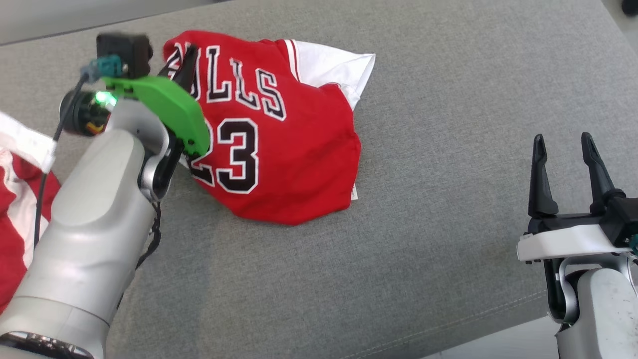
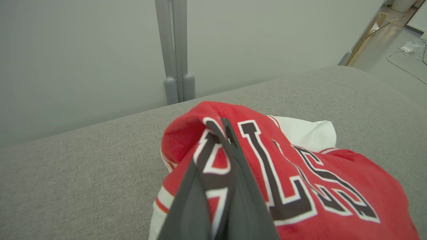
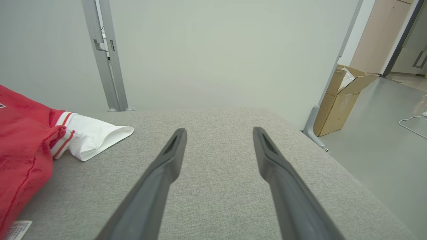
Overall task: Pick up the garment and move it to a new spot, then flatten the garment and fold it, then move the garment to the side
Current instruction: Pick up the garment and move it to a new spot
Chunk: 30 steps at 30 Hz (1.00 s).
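A red jersey garment [image 1: 279,144] with black lettering, the number 23 and white sleeve trim lies bunched on the grey cushion, upper middle in the head view. My left gripper [image 1: 185,56] is shut on a fold of the garment at its upper left corner; in the left wrist view the two dark fingers [image 2: 240,173] pinch the red cloth [image 2: 300,173] and lift it into a peak. My right gripper [image 1: 563,142] stands open at the lower right, well apart from the garment, with bare cushion between its fingers [image 3: 166,166]. The garment's white sleeve [image 3: 96,136] shows left in the right wrist view.
A grey cushioned surface [image 1: 423,249] carries everything; its front edge runs along the lower right. More red and white cloth [image 1: 15,209] lies at the far left edge. Beyond the far edge are a pale partition with a metal post [image 2: 176,50], and a cardboard box [image 3: 343,96] on the floor.
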### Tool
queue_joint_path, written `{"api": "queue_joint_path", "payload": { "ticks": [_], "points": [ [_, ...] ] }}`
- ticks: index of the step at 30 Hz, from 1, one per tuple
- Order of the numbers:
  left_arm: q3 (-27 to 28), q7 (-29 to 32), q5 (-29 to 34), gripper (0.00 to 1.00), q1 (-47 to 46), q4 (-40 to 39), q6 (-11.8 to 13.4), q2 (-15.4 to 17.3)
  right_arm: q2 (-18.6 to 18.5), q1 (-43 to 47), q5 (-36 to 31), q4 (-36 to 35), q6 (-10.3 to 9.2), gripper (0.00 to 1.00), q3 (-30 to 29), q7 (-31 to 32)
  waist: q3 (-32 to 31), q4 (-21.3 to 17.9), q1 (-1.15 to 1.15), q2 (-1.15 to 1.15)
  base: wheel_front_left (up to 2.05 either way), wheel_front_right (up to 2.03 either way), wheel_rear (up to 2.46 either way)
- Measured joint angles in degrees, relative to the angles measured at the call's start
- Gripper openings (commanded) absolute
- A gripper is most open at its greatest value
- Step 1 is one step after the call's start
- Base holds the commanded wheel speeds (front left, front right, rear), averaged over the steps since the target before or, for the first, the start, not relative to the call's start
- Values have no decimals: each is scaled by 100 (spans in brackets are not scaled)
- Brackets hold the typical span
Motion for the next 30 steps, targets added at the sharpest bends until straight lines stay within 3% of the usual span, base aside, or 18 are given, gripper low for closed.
{"api": "queue_joint_path", "payload": {
  "ticks": [6, 7, 8, 9, 18, 23, 30],
  "points": [
    [81, -870, 29, 0, 313, 765, 207, -126, 2, -96, 56, -27, 0, 100, 24, 0, 325, -124, 0, 0, 0, 0, 0],
    [90, -981, 27, 10, 341, 869, 226, -160, 2, -116, 76, -35, 0, 100, 32, 1, 357, -114, 0, 0, 0, 0, 0],
    [103, -1098, 25, 48, 380, 975, 227, -210, 1, -124, 98, -37, 0, 100, 35, 1, 375, -89, 0, 0, 0, 0, 0],
    [103, -1158, 26, 100, 402, 1044, 226, -243, 3, -126, 110, -36, 0, 100, 47, 1, 384, -66, 0, 0, 0, 0, 0],
    [88, -1548, 277, 100, 409, 1122, 134, -460, 9, -190, 198, 21, 0, 100, 79, 1, 290, 345, 0, 0, 0, 0, 0],
    [330, -1580, 686, 100, 634, 327, 207, -466, 8, -179, 71, 32, 0, 100, 10, 0, 80, 568, 0, 0, 0, 0, 0],
    [811, -1584, 1190, 100, 1856, -761, 298, -547, 9, 13, -2, 98, 0, 100, 43, 0, -364, 837, 0, 0, 0, 0, 0]
  ]
}}
